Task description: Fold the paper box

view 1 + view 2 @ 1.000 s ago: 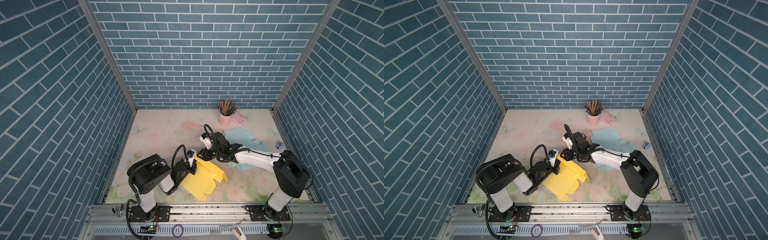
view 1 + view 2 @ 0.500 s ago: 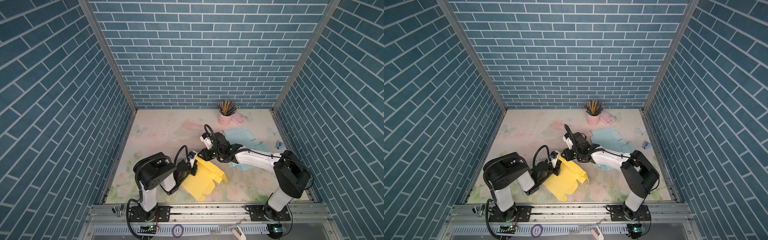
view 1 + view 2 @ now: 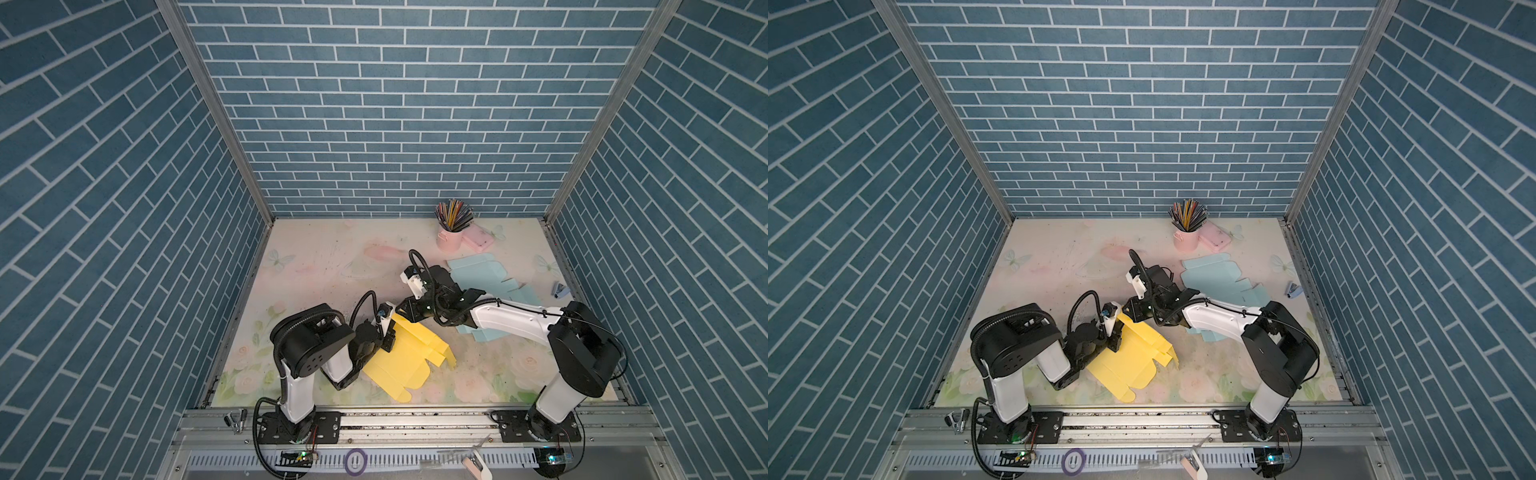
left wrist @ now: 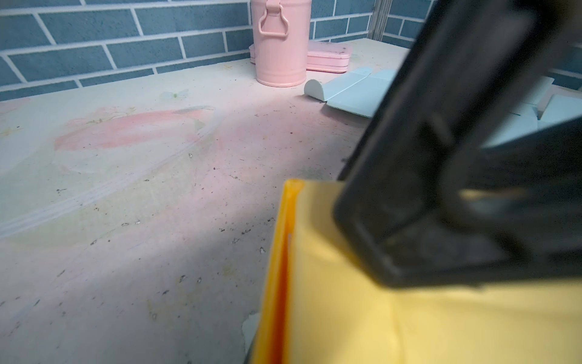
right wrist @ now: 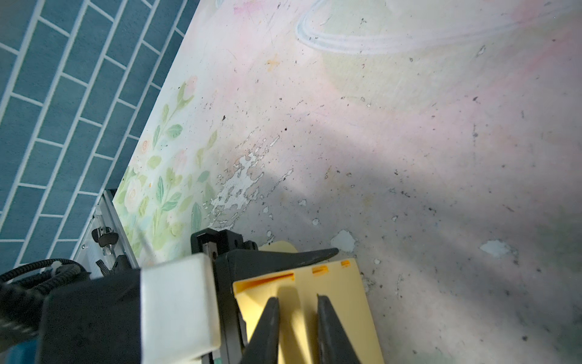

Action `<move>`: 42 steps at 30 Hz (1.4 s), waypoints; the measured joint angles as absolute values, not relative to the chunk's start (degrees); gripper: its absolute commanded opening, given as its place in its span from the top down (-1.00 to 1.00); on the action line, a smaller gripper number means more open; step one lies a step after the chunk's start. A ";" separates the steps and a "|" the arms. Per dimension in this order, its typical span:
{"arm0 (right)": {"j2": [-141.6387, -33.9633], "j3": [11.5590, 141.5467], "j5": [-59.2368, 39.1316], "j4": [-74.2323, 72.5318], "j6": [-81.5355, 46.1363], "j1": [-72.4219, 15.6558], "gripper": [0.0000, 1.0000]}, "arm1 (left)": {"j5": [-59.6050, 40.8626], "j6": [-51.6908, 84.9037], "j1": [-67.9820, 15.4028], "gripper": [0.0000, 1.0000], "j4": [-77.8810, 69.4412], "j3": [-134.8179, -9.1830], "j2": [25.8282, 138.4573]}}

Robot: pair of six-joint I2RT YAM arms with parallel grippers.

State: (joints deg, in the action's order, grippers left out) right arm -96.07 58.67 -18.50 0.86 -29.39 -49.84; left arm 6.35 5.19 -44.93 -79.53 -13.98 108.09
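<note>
Lower centre in a top view, the left gripper point(image 3: 388, 337) pinches an edge of the yellow paper box point(image 3: 401, 365), while the right gripper point(image 5: 297, 299), jaws slightly apart, has the box's raised flap between them.

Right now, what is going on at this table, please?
Two robot arms are working on a yellow paper box, a cut sheet that lies mostly flat on the table. The left gripper sits at the sheet's back corner, where one flap is raised; whether it pinches the flap I cannot tell. The right gripper reaches across to the same corner, its jaws slightly apart over the flap. The box is far from folded. A light blue sheet lies flat behind, under the right arm.
</note>
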 measured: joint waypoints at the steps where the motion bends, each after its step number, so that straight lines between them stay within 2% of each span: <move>1: -96.03 58.65 -18.35 0.86 -29.39 -49.91 0.57 | 6.31 5.32 -44.93 0.70 -79.42 -13.91 107.92; 8: -95.81 58.65 -17.45 1.23 -29.36 -50.26 0.58 | 5.87 5.67 -44.95 0.66 -79.22 -11.94 103.44; 16: -95.64 58.67 -16.27 1.41 -29.28 -50.63 0.57 | 5.69 5.54 -44.97 0.91 -78.94 -11.86 102.74; 22: -91.79 59.46 -13.32 8.78 -27.83 -51.44 0.40 | 5.26 6.39 -45.45 1.00 -76.03 -10.61 99.22; 27: -78.61 60.38 -6.63 20.25 -25.45 -52.21 0.38 | 7.88 8.91 -45.41 1.00 -63.61 -11.88 87.90; 33: -57.80 58.08 2.83 28.60 -25.67 -52.60 0.55 | 12.03 13.23 -45.39 1.00 -36.80 -21.61 70.67; 39: -46.85 48.42 5.82 29.39 -27.88 -52.64 0.67 | 13.08 18.04 -45.34 1.00 -19.25 -27.77 67.00; 42: -42.98 47.33 5.93 29.41 -27.66 -53.17 0.88 | 14.20 19.79 -45.34 1.00 -13.47 -28.38 67.26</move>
State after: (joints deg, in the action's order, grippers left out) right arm -42.98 47.33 5.93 29.41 -27.66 -53.17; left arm 14.20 19.79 -45.34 -13.47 -28.38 67.26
